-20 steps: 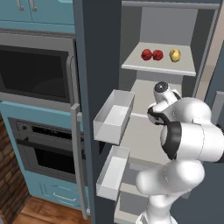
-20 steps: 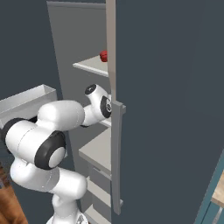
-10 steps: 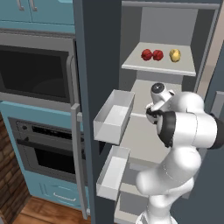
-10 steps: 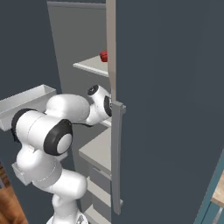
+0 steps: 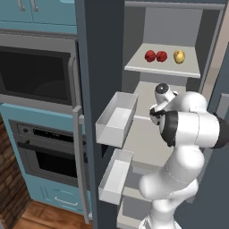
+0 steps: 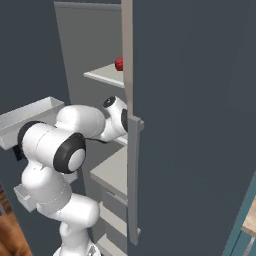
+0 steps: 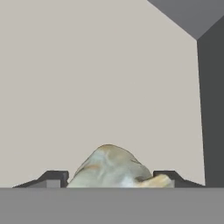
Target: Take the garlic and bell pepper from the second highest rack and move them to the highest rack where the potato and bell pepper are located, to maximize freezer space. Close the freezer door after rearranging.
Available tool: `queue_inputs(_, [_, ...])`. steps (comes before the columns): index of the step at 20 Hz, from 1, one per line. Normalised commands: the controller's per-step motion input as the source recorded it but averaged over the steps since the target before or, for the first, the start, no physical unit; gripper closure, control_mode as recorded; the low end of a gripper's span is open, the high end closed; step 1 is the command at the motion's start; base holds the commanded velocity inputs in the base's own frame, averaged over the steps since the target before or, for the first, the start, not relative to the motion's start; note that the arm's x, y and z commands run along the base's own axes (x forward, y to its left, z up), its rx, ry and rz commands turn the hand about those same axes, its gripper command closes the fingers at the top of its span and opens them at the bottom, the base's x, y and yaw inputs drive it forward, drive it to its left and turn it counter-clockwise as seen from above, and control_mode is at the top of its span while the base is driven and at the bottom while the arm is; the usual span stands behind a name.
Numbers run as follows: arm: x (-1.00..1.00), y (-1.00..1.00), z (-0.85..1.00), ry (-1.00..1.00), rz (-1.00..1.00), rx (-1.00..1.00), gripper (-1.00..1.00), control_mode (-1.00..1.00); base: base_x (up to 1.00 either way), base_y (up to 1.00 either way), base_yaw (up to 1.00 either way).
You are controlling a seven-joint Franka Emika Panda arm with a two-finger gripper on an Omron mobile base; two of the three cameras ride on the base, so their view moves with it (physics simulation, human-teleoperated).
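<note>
Garlic [image 7: 114, 168] sits clamped between the gripper [image 7: 111, 178] fingertips, below the top shelf [image 5: 163, 68] holding two peppers and a potato.

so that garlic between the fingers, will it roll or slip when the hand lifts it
The garlic looks rounded and lumpy, so it may roll if released on the flat rack. Its bumpy, papery-looking surface probably gives the hand decent grip, though uneven contact could let it twist. It seems small, so likely light; whether the fingers are touching it cannot be told.
</note>
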Motion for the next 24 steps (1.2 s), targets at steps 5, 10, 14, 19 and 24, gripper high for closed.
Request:
queue_inputs(5, [-0.58,0.19,0.06,-0.13,-0.37,0.05,1.0,-1.0,0.0,0.0,0.0])
queue_inputs(10, [-0.81,0.59,0.47,-0.09,-0.47,0.18,1.0,-1.0,0.0,0.0,0.0])
queue_inputs(14, [-0.66,0.48,0.73,-0.11,-0.25,0.18,1.0,-1.0,0.0,0.0,0.0])
queue_inputs(19, [-0.76,0.33,0.72,-0.15,-0.23,0.0,1.0,-1.0,0.0,0.0,0.0])
queue_inputs(24, [-0.76,0.16,0.83,-0.15,-0.18,0.01,1.0,-1.0,0.0,0.0,0.0])
